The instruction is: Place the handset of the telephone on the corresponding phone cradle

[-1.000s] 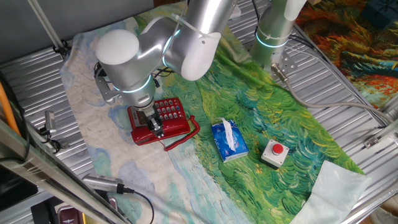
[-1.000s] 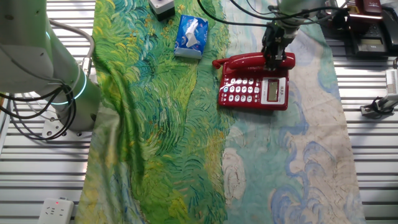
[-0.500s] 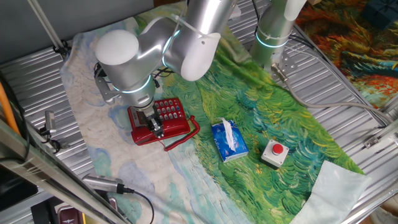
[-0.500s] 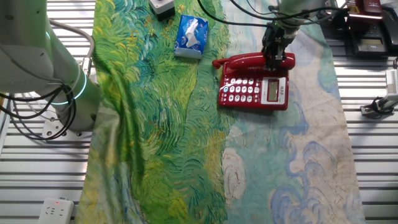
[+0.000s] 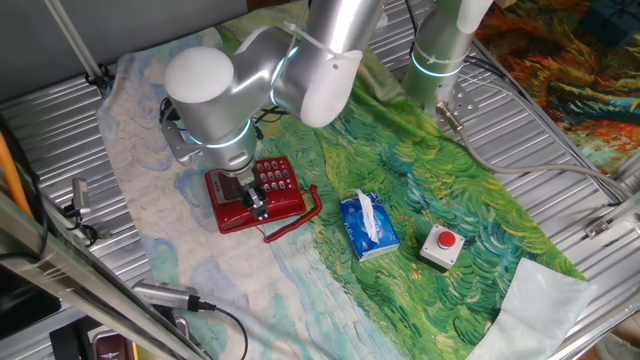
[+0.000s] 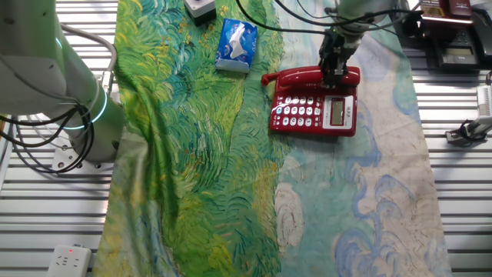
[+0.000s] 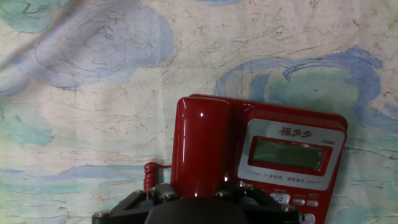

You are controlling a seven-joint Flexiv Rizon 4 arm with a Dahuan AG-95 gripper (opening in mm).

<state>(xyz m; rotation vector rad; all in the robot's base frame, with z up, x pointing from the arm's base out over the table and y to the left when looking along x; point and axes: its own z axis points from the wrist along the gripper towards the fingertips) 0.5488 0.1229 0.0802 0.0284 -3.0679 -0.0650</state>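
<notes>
Hand view: handset [image 7: 200,144] lying in phone cradle [image 7: 186,102], beside display.
Gripper [image 6: 334,71]: over handset; jaw state impossible to tell.
Nearby: blue tissue pack [image 5: 367,226], grey button box [image 5: 441,246].

In the hand view, the near end of the handset [image 7: 200,146] is hidden behind the dark gripper [image 7: 199,202] body at 6 o'clock, and the fingertips show just above the bottom edge. The keypad of the telephone [image 7: 292,155] is mostly cropped there. In one fixed view, the phone cradle [image 5: 235,212] is possibly covered by the arm's wrist.
</notes>
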